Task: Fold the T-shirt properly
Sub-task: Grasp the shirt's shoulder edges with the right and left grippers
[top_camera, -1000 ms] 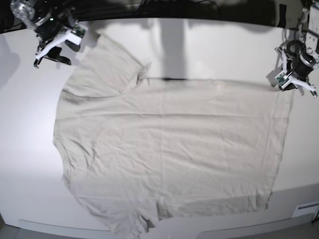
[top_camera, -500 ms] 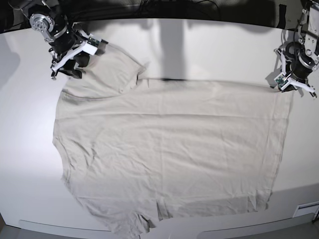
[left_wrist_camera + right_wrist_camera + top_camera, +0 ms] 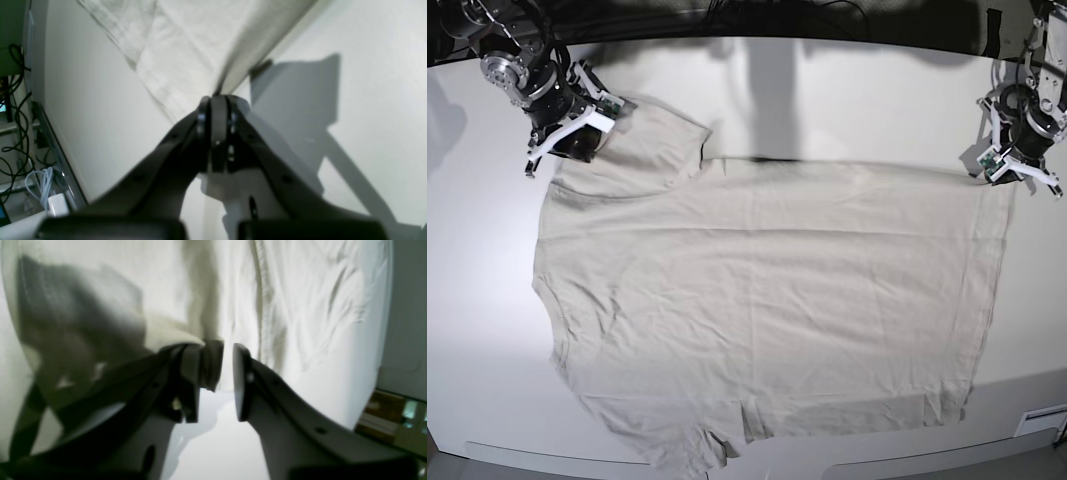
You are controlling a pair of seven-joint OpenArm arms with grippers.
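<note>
No readable brand, label or writing anywhere; small white tag-like plate (image 3: 1042, 420) at worktop's front right corner, too small to read. Pale beige T-shirt (image 3: 767, 300) spread flat across white worktop (image 3: 847, 90), neck end toward base view's left, bottom hem toward its right, one sleeve at front edge near centre-left, other sleeve at far left. Left hand (image 3: 215, 100) at hem's far right corner, fingers pressed together, pinching T-shirt corner (image 3: 186, 50), cloth rising taut from the tips in left wrist view; same hand (image 3: 1012, 160) low on worktop in base view. Right hand (image 3: 227, 373) at far sleeve, fingers spread with narrow gap, sleeve edge (image 3: 206, 306) draped over one finger (image 3: 206, 366), stitched hem running just past the gap; nothing clamped between them. In base view right hand (image 3: 567, 135) touching sleeve's outer edge. Worktop matte white, dark shadows of arms along far side. Beyond worktop: black and white cables (image 3: 20, 140) on one side, wooden shelf-like item (image 3: 383, 416), blurred.
</note>
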